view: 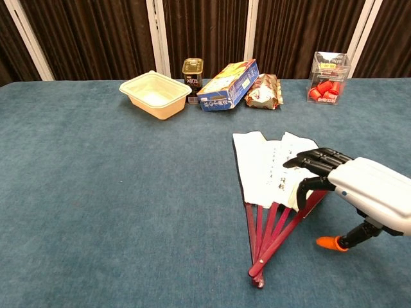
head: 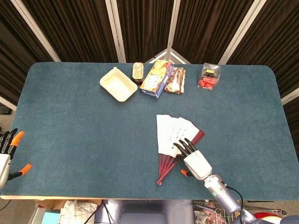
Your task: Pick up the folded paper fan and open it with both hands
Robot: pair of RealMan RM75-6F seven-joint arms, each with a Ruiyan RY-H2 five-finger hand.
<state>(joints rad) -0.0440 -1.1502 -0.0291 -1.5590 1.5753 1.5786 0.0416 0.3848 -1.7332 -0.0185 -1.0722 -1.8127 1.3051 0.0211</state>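
The paper fan (head: 174, 136) (view: 270, 168) lies partly spread on the blue table, white leaf with dark red ribs meeting at a pivot near the front edge. My right hand (head: 192, 156) (view: 350, 183) hovers over the fan's right side, palm down, fingers apart and reaching over the outer rib and white paper; it holds nothing. My left hand (head: 6, 150) sits off the table's left front corner, far from the fan, fingers apart and empty; the chest view does not show it.
Along the table's far side stand a cream tray (head: 118, 84) (view: 155, 94), a dark can (head: 137, 72), a blue-and-orange box (head: 157, 78) (view: 228, 85), a snack packet (head: 176, 80) and a clear box of red items (head: 209, 76) (view: 328, 77).
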